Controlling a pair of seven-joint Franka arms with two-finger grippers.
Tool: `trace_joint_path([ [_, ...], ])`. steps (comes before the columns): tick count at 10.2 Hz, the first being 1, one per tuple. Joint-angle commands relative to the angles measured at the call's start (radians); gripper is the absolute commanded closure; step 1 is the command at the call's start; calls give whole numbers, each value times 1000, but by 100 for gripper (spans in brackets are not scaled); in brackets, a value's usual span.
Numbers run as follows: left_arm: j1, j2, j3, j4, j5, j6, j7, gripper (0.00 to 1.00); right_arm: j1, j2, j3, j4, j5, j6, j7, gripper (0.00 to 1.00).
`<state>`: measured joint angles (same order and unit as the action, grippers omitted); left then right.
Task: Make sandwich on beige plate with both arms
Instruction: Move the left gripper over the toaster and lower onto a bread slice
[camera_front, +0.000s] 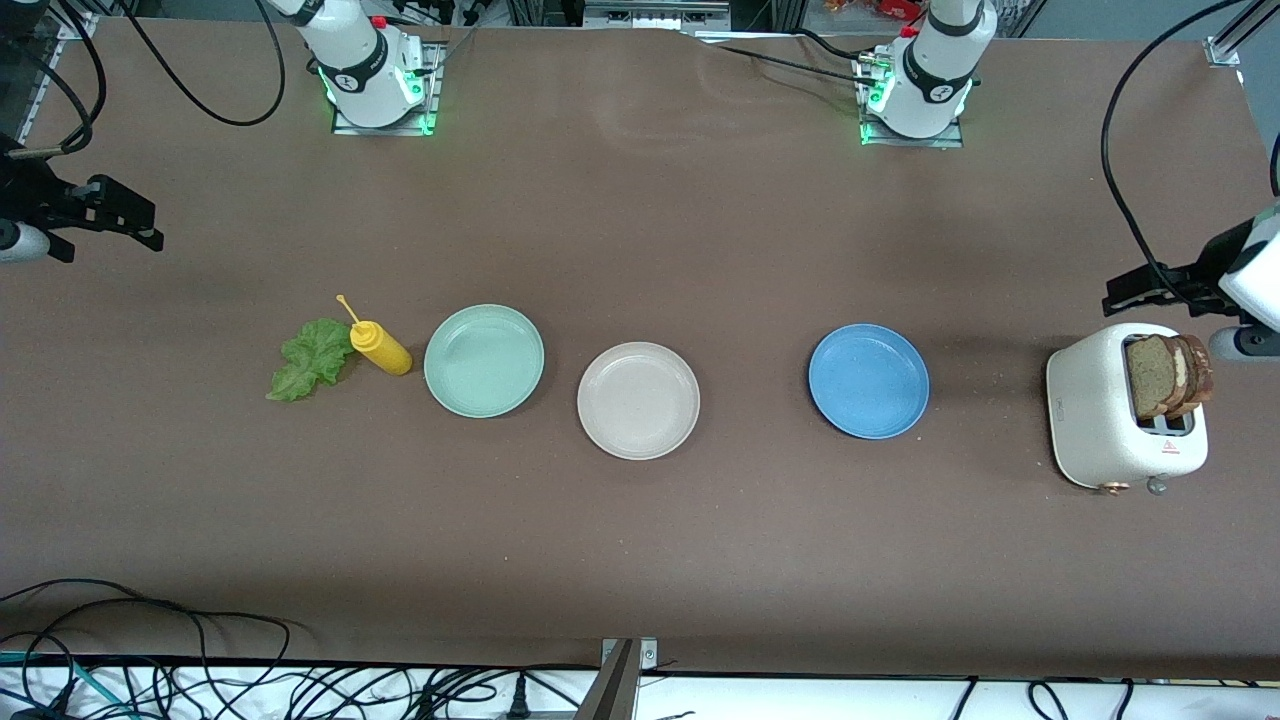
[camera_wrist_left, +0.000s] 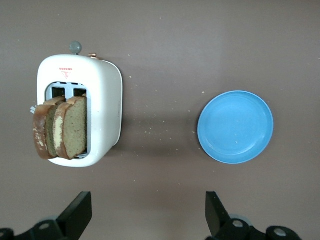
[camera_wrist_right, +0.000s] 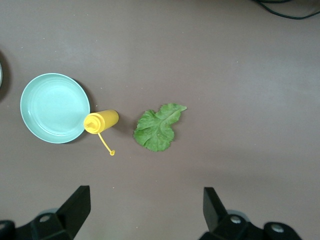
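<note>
— Brown tabletop (camera_front: 640, 560), nothing assembled yet?
— Nothing. Beige plate (camera_front: 638, 400) bare, mid-table, between mint plate (camera_front: 484, 360) and blue plate (camera_front: 868, 381).
— Bread?
— Two slices (camera_front: 1170, 375) upright in the toaster (camera_front: 1095, 415), close to the tabletop edge at the left arm's end. Not touched.
— Lettuce?
— Leaf (camera_front: 308, 358) flat on the cloth toward the right arm's end, touching or just beside the yellow bottle (camera_front: 380, 348), itself just beside the mint plate.
— Grippers?
— Left gripper (camera_wrist_left: 145, 215) up in the air by the toaster, fingers wide apart, holding nothing. Right gripper (camera_wrist_right: 142, 215) up by the edge at its own end, off to the side of the leaf, fingers likewise spread, empty.
— So, progress?
— Barely begun, by the look of it. Left to do: first slice onto the beige plate, leaf on top, second slice over that.
— Split of work?
— Probably bread for the left arm, leaf for the right; only a guess from positions.
</note>
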<state>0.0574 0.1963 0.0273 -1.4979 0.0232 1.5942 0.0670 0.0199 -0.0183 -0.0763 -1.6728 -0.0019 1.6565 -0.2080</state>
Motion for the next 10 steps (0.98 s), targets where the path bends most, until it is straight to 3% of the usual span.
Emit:
trace_joint_path([
  [1,41,31,-6,-1,17,45,71,0,-5,11,-11,24,19,-21,-14,0],
  [10,165,185,-6,-5,15,223,200,0,-3,12,-19,25,20,-18,-13,0],
])
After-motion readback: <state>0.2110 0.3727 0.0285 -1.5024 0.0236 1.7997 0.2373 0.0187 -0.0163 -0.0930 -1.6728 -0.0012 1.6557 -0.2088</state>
